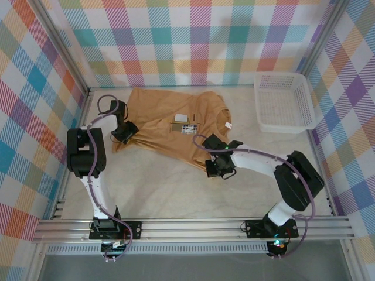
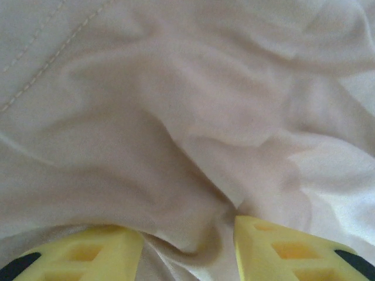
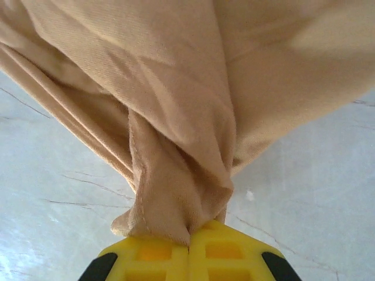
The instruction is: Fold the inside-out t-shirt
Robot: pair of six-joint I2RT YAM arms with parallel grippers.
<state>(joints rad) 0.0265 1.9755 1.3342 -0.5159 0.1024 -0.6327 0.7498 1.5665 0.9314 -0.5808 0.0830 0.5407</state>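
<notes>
Two grippers are engaging the tan inside-out t-shirt (image 1: 164,126), which is lying spread across the far half of the table (image 1: 176,193), left of the white mesh basket (image 1: 284,130). The left gripper (image 1: 126,136) is resting on the shirt's left edge, its yellow fingers (image 2: 76,257) standing apart while a ridge of cloth is bunching between them. The right gripper (image 1: 211,167) is sitting at the shirt's near right hem. Its fingers (image 3: 228,254) are pressing together on a gathered fold, and cloth is fanning out beyond the fingertips.

Overhead view looks down; wrist views hug t-shirt (image 1: 158,132)
</notes>
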